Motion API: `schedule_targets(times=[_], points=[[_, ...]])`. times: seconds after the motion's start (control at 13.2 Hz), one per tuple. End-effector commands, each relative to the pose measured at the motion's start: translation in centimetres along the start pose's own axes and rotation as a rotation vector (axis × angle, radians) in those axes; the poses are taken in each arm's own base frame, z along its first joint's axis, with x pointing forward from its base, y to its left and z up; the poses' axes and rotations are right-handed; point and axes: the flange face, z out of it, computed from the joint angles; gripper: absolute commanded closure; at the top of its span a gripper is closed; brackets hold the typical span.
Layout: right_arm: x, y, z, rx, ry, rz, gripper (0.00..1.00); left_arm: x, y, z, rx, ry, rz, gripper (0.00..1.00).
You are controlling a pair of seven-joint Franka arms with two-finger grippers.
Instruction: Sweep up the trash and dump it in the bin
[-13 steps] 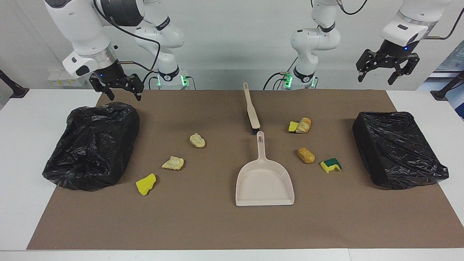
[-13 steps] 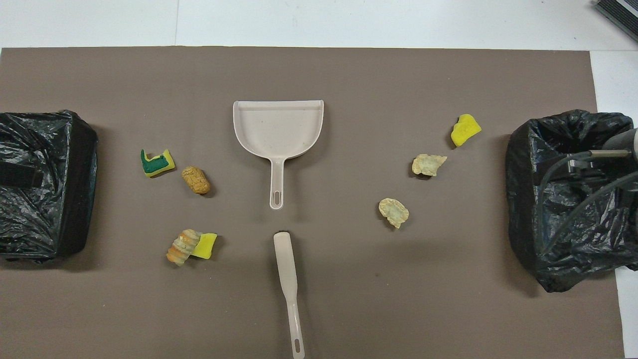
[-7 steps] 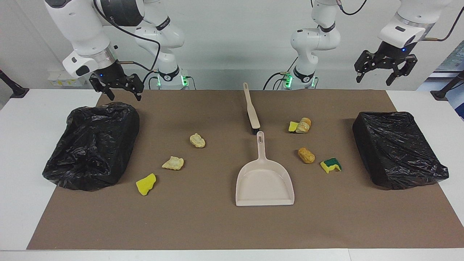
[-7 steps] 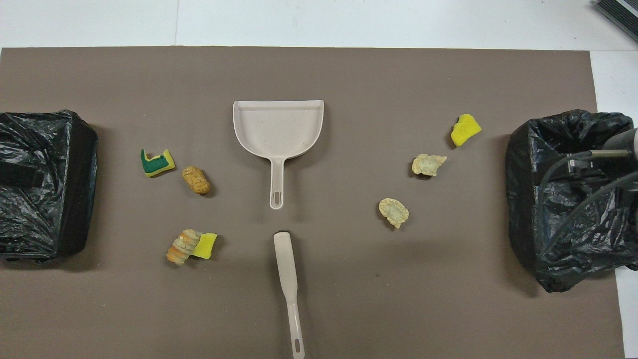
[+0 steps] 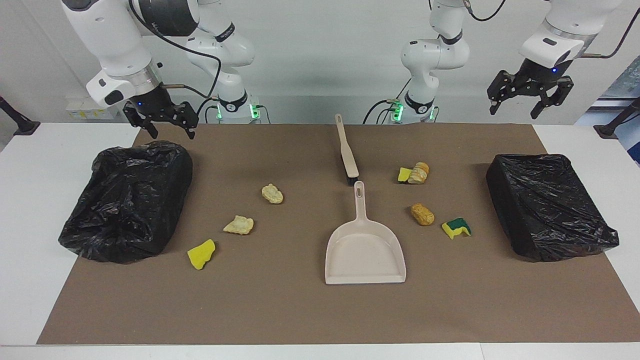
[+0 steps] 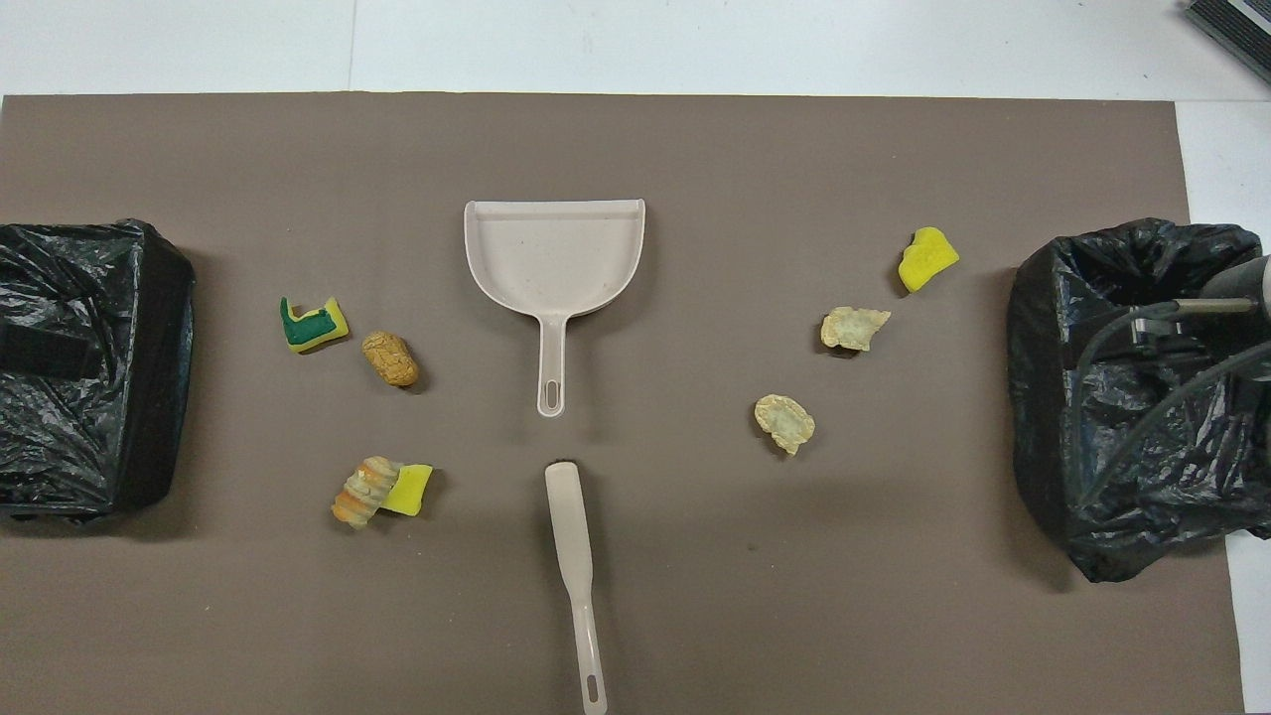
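Several trash scraps lie on the brown mat [image 5: 300,310]. A yellow sponge piece [image 5: 201,253] and two cream lumps [image 5: 238,225] [image 5: 272,194] are toward the right arm's end. A striped lump with a yellow sponge [image 5: 414,174], a brown lump [image 5: 422,214] and a green-yellow sponge [image 5: 456,227] are toward the left arm's end. The beige dustpan [image 5: 365,250] and brush [image 5: 347,152] lie in the middle. Black-bagged bins [image 5: 127,200] [image 5: 547,205] stand at each end. My right gripper [image 5: 172,134] hangs open over its bin's edge. My left gripper [image 5: 514,113] hangs open, high over the mat's edge.
The brush [image 6: 574,556] lies handle toward the robots, its head next to the dustpan's handle [image 6: 551,372]. The right arm's cable [image 6: 1142,328] shows over the bin [image 6: 1132,477] in the overhead view. White table [image 5: 30,225] borders the mat.
My left gripper has drifted slightly toward the table's middle. The right arm and everything on the mat have stayed put.
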Motion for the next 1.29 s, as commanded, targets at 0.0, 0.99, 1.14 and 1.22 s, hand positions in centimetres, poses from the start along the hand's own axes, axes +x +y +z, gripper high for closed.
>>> schedule_targets(times=[0.0, 0.99, 1.14, 1.22], points=[[-0.6, 0.3, -0.3, 0.025, 0.0, -0.008, 0.0, -0.7, 3.0, 1.1, -0.007, -0.012, 0.018, 0.0], [1.7, -0.7, 3.4, -0.025, -0.051, -0.026, 0.0, -8.3, 23.7, 13.5, -0.067, -0.076, -0.141, 0.0], [3.4, -4.0, 5.6, -0.024, -0.045, -0.06, 0.0, -9.4, 26.4, 15.4, -0.065, -0.072, -0.169, 0.0], [4.8, -5.8, 6.5, -0.018, -0.038, -0.05, 0.0, -9.5, 27.4, 16.5, -0.067, -0.065, -0.186, 0.0]])
